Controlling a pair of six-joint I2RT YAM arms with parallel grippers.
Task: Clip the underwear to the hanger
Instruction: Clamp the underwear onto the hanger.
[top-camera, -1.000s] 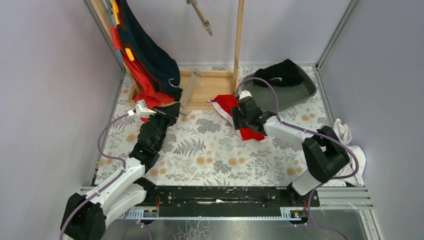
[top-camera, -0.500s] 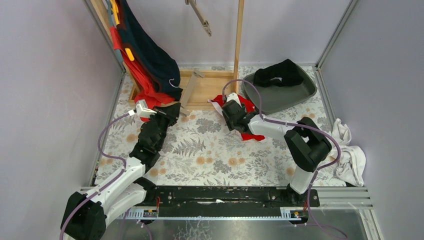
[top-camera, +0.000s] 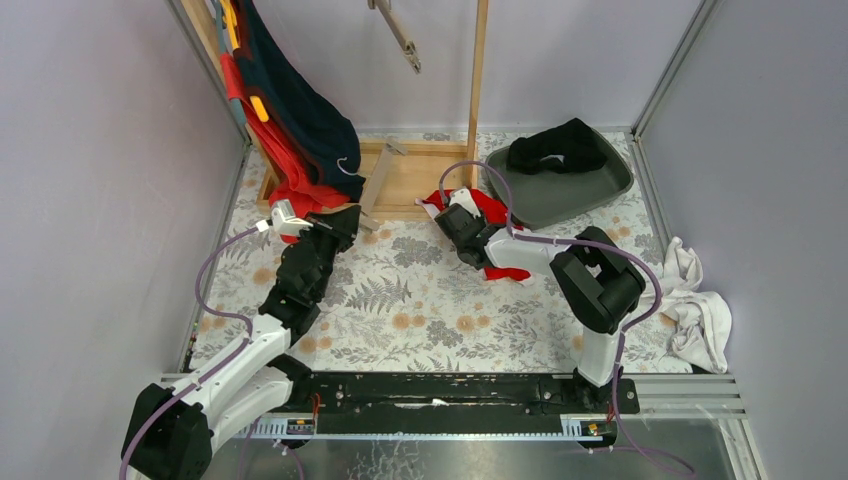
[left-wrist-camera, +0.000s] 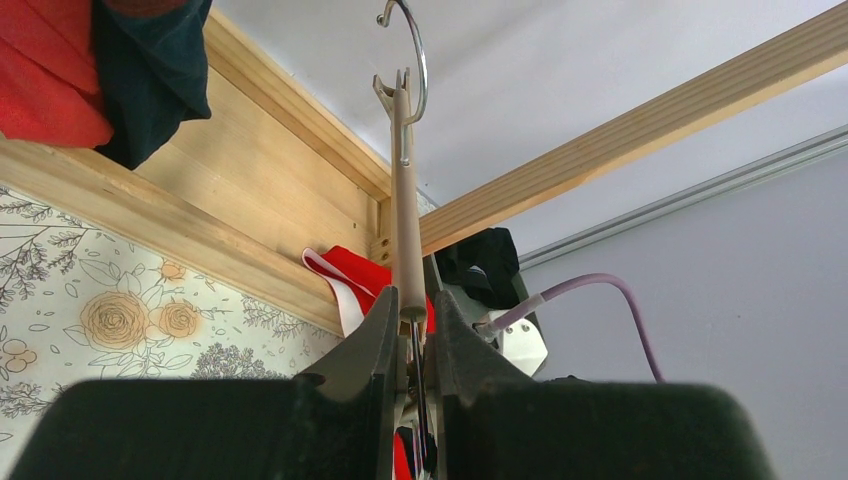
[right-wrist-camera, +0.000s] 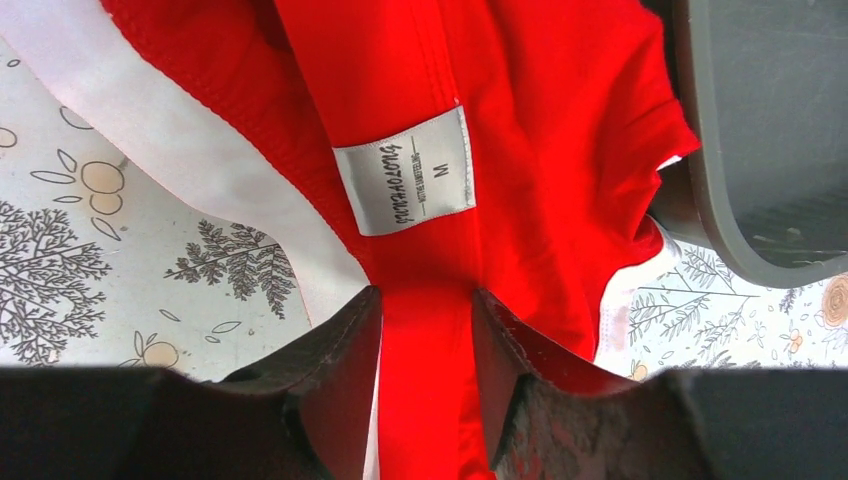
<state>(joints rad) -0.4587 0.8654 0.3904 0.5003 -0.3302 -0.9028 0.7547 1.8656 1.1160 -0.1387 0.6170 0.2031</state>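
The red underwear (right-wrist-camera: 520, 120) was lying crumpled on the flowery table cover (top-camera: 420, 300), just in front of the wooden rack base (top-camera: 420, 175). One edge was up against the grey tray (right-wrist-camera: 760, 150), and the size label (right-wrist-camera: 405, 170) faced up. My right pincer (right-wrist-camera: 425, 330) was down on it with the jaws about half open, one either side of a strip of red cloth just below that label. As far as I could see nothing was clamped; the cloth between the fingers looked flat, not bunched. The hanger (left-wrist-camera: 405, 200) was well apart from the underwear, over on the other side. My left pincer (left-wrist-camera: 412, 330) was squeezed shut on its bar, with the hook at the far end.

What worried me was the bite. I figured it could land on a single thin layer, or half on the white waistband (right-wrist-camera: 200, 180), and the cloth would slip out the moment I lifted. The edge by the tray might also drag on the rim. And the big one — the hanger's clips were at the ends of its bar, so lining the waistband up with one would be tricky. If the hanger twisted in my grip, that'd get even harder.
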